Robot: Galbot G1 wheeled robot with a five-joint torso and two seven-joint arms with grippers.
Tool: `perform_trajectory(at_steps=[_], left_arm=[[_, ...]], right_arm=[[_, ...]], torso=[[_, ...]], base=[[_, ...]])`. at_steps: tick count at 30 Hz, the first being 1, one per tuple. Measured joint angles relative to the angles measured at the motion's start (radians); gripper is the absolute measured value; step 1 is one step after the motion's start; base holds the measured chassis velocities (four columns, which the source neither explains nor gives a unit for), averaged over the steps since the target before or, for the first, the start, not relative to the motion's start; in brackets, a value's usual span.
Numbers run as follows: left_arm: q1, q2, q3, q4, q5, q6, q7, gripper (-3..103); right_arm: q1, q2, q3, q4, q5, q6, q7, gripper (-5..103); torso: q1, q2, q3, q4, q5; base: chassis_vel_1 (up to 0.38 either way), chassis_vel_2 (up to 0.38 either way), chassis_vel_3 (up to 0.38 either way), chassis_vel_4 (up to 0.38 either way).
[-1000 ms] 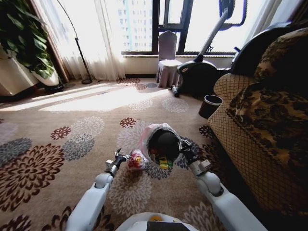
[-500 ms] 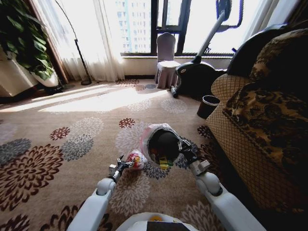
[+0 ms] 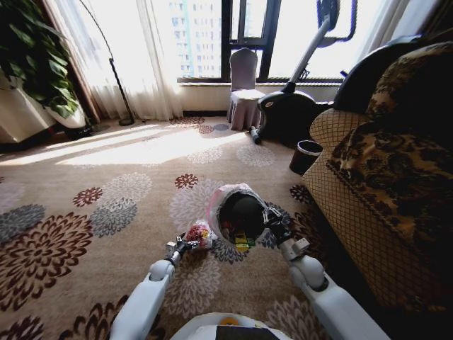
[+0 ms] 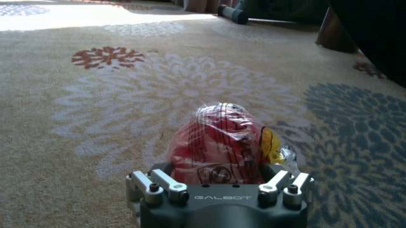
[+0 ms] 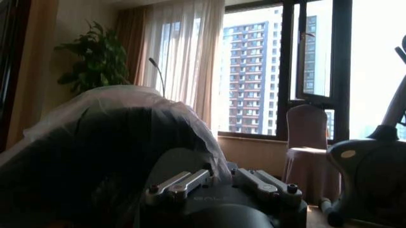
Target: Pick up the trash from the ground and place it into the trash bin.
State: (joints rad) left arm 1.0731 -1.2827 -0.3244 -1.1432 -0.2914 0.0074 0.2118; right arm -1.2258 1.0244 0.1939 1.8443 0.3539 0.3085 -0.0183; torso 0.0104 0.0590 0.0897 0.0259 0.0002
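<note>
The trash bin, black with a whitish bag liner, hangs tilted above the carpet with its mouth toward me. My right gripper is shut on its rim. In the right wrist view the liner bulges just past that gripper. A green and yellow piece of trash shows at the bin's lower lip. A red-white wad lies on the carpet just left of the bin. My left gripper is open, low at the wad. In the left wrist view the wad sits between the spread jaws.
A patterned sofa runs along the right. A small dark wastebasket stands beside its far end. An exercise machine and a covered chair stand by the window. A large plant is far left. Open flowered carpet lies ahead and left.
My left gripper has moved down and to the right until it reaches the red-white wad. The right gripper and the bin have stayed put.
</note>
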Motion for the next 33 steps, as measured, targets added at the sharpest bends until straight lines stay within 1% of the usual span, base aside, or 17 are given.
perform_trajectory(at_steps=[2,4,5,6,8,11,13,14,15,17,18,20,21,22,25,29,33], left_arm=[[-0.014,-0.007,0.008,0.03,0.001,-0.01,0.002,81],[-0.016,-0.008,0.009,0.034,0.001,-0.011,0.003,81],[-0.025,-0.01,0.012,0.051,0.001,-0.018,0.008,70],[-0.029,-0.012,0.012,0.059,0.001,-0.023,0.012,70],[-0.032,-0.015,0.01,0.065,-0.005,-0.029,0.014,58],[-0.03,-0.016,0.008,0.064,-0.012,-0.032,0.014,47],[-0.028,-0.016,0.006,0.063,-0.015,-0.034,0.014,47],[-0.023,-0.018,-0.001,0.06,-0.027,-0.042,0.013,36],[-0.021,-0.018,-0.003,0.058,-0.032,-0.045,0.013,36],[-0.008,-0.02,-0.021,0.04,-0.064,-0.051,0.015,26],[-0.008,-0.02,-0.021,0.04,-0.064,-0.051,0.015,26],[0.009,-0.025,-0.046,0.007,-0.124,-0.05,0.019,15],[0.022,-0.026,-0.055,-0.017,-0.167,-0.043,0.018,15],[0.048,-0.026,-0.071,-0.067,-0.233,-0.03,0.013,8],[0.086,-0.023,-0.094,-0.134,-0.277,-0.025,0.003,4],[0.179,-0.019,-0.184,-0.301,-0.325,-0.021,-0.063,0],[0.231,-0.029,-0.264,-0.444,-0.366,-0.051,-0.113,0]], right_arm=[[-0.001,-0.001,0.003,0.0,0.0,0.0,0.0,0],[-0.001,-0.001,0.003,0.0,0.0,0.0,0.0,0],[-0.002,-0.001,0.004,0.0,0.001,0.0,0.0,0],[-0.003,-0.001,0.004,0.0,0.001,0.001,0.0,0],[-0.003,0.0,0.004,-0.001,0.001,0.002,0.0,0],[-0.003,0.0,0.004,-0.003,0.001,0.003,0.0,0],[-0.002,0.0,0.004,-0.004,0.001,0.003,0.0,0],[-0.002,-0.001,0.004,-0.005,0.001,0.006,0.0,0],[-0.002,-0.001,0.004,-0.005,0.001,0.007,0.0,0],[-0.004,-0.004,0.005,-0.005,0.002,0.011,0.0,0],[-0.004,-0.004,0.005,-0.005,0.002,0.011,0.0,0],[-0.005,-0.003,0.008,-0.006,0.002,0.013,0.0,0],[-0.004,-0.003,0.009,-0.007,0.002,0.013,0.0,0],[-0.002,-0.002,0.01,-0.01,0.002,0.015,0.0,0],[0.006,-0.002,0.009,-0.019,0.003,0.018,0.0,0],[0.043,-0.001,0.004,-0.051,0.01,0.027,0.0,0],[0.071,0.003,0.004,-0.082,0.02,0.029,0.0,0]], torso=[[0.0,0.0,0.0,0.0,0.0],[0.0,0.0,0.0,-0.0001,0.0001],[0.0,0.0,0.0,-0.0001,0.0],[0.0,0.0,0.0,-0.0001,0.0],[0.0,0.0,0.0,0.0,-0.0001],[0.0,0.0,0.0,-0.0001,-0.0002],[0.0,0.0,0.0,-0.0001,-0.0002],[0.0,0.0,0.0,-0.0002,-0.0003],[0.0,0.0,0.0,-0.0001,-0.0003],[0.0,0.0,0.0,-0.0002,-0.0004],[0.0,0.0,0.0,-0.0002,-0.0004],[0.0,0.0,0.0,-0.0001,-0.0003],[0.0,0.0,0.0,-0.0002,-0.0003],[0.0,0.0,0.0,-0.0002,-0.0003],[0.0,0.0,0.0,-0.0003,-0.0003],[0.0,0.0,0.0,0.0002,-0.0002],[0.0,0.0,0.0,0.0004,-0.0002]], base=[[0.0,0.0,0.0,0.0],[0.0,0.0,0.0,0.0],[0.0,0.0,0.0,0.0],[0.0,0.0,0.0,0.0],[0.0,0.0,0.0,0.0],[0.0,0.0,0.0,0.0],[0.0,0.0,0.0,0.0],[0.0,0.0,0.0,0.0],[0.0,0.0,0.0,0.0],[0.0,0.0,0.0,0.0],[0.0,0.0,0.0,0.0],[0.0,0.0,0.0,0.0],[0.0,0.0,0.0,0.0],[0.0,0.0,0.0,0.0],[0.0,0.0,0.0,0.0],[0.0,0.0,0.0,0.0],[0.0,0.0,0.0,0.0]])
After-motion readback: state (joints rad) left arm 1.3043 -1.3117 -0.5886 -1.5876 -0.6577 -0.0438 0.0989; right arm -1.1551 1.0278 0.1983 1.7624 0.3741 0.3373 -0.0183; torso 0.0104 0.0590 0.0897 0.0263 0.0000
